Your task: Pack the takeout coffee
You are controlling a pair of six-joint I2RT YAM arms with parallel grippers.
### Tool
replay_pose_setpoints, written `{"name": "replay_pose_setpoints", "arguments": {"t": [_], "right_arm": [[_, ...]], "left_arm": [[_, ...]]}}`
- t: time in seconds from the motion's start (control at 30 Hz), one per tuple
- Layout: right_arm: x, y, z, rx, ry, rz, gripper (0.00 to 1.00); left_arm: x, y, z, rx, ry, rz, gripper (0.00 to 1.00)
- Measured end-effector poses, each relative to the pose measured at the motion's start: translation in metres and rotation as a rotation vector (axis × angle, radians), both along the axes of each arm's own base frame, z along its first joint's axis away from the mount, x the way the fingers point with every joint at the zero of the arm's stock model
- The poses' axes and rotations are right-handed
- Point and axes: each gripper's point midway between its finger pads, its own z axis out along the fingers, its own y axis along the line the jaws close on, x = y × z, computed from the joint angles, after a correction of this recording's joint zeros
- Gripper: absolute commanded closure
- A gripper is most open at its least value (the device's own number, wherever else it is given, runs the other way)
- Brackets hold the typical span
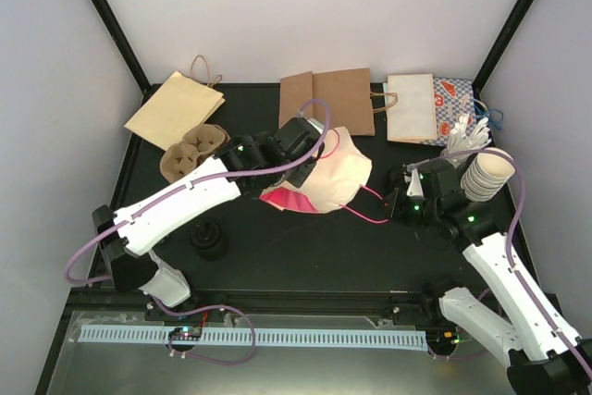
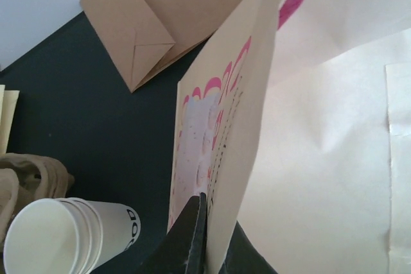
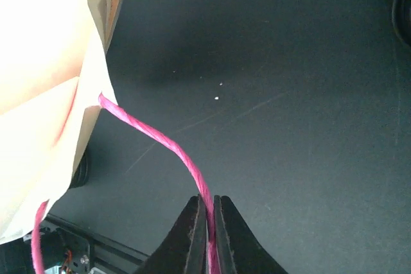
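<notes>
While your left claw [image 2: 207,208] pinches a wall of the cream printed bag [image 2: 221,139], your right claw [image 3: 210,208] clamps its pink cord handle [image 3: 160,140]; the white paper cup [image 2: 67,237] sits outside the bag, near the pulp cup carrier [image 2: 29,178].

Centre frame, a cream paper bag [image 1: 340,178] carries pink scalloped print and a pink twisted handle [image 3: 160,139]. Top centre, a plain brown kraft bag [image 1: 328,99]; upper right, a white bag [image 1: 455,101] patterned blue and red. The table [image 1: 305,247] is black.
</notes>
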Motion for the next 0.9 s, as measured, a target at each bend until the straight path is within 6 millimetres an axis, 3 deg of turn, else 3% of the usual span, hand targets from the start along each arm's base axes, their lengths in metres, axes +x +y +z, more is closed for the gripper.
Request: {"name": "replay_pose_setpoints", "arguments": {"t": [0.23, 0.37, 0.53, 0.6, 0.73, 0.9], "right_arm": [[-0.001, -0.001, -0.006, -0.04, -0.017, 0.046, 0.81], [-0.005, 0.005, -0.009, -0.025, -0.018, 0.101, 0.73], [-0.006, 0.015, -0.003, 0.019, -0.04, 0.152, 0.56], [-0.006, 0.016, -0.001, 0.022, -0.05, 0.164, 0.55], [-0.004, 0.016, 0.015, 0.01, -0.095, 0.181, 0.54], [0.004, 0.011, 0.053, -0.023, -0.219, 0.183, 0.54]], "left_arm": [[-0.006, 0.006, -0.001, -0.02, 0.007, -0.009, 0.99], [-0.018, 0.005, -0.019, -0.043, 0.059, -0.05, 0.98], [-0.029, -0.002, -0.045, -0.061, 0.126, -0.091, 0.98], [-0.032, -0.004, -0.052, -0.066, 0.146, -0.102, 0.99], [-0.034, -0.008, -0.054, -0.085, 0.159, -0.118, 0.98], [-0.036, -0.012, -0.052, -0.103, 0.168, -0.132, 0.98]]}}
